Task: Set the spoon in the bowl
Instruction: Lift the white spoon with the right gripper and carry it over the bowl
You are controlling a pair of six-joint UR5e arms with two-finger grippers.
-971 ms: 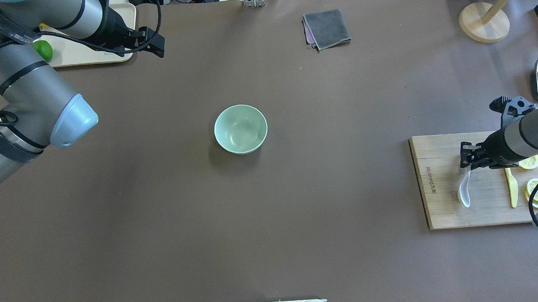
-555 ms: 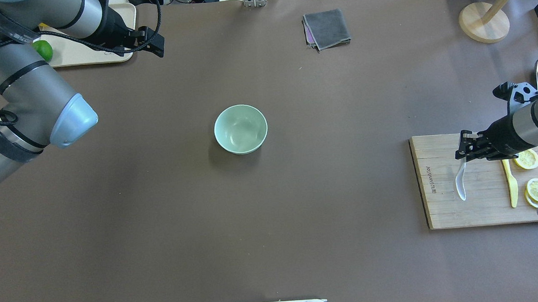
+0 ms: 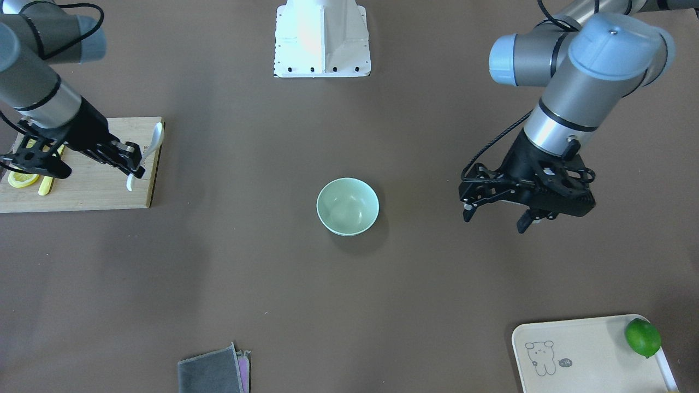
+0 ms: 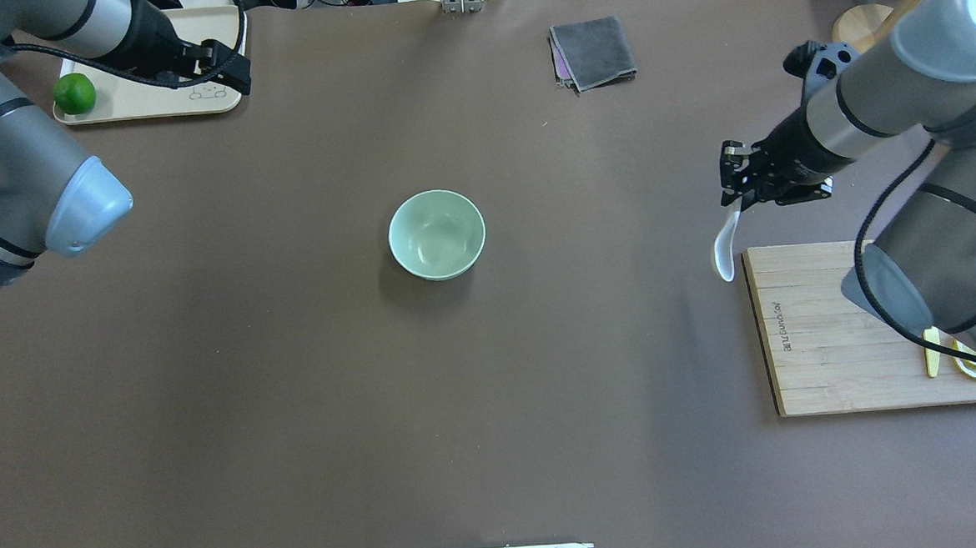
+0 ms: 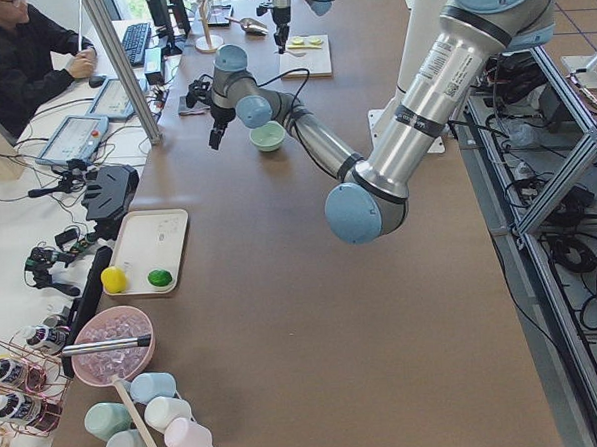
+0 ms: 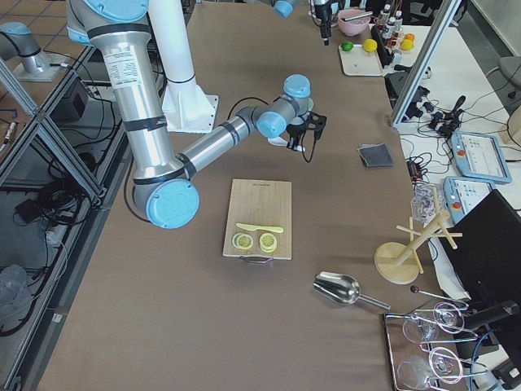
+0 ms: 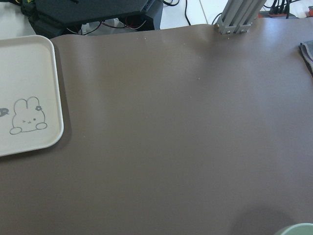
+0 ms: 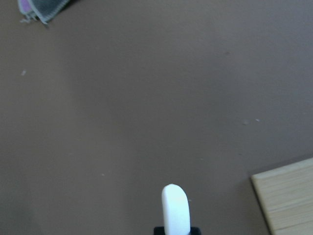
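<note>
On the table's (image 4: 545,405) right, the right gripper (image 4: 735,197) pinches the spoon's (image 4: 726,249) handle end, scoop dangling, well apart from the central bowl (image 4: 437,233); so thin a hold might slip or swing.

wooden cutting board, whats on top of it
A slim yellow knife and two lemon slices lie on the wooden cutting board. From overhead the right arm partly hides them; the right side view shows all three.
</note>
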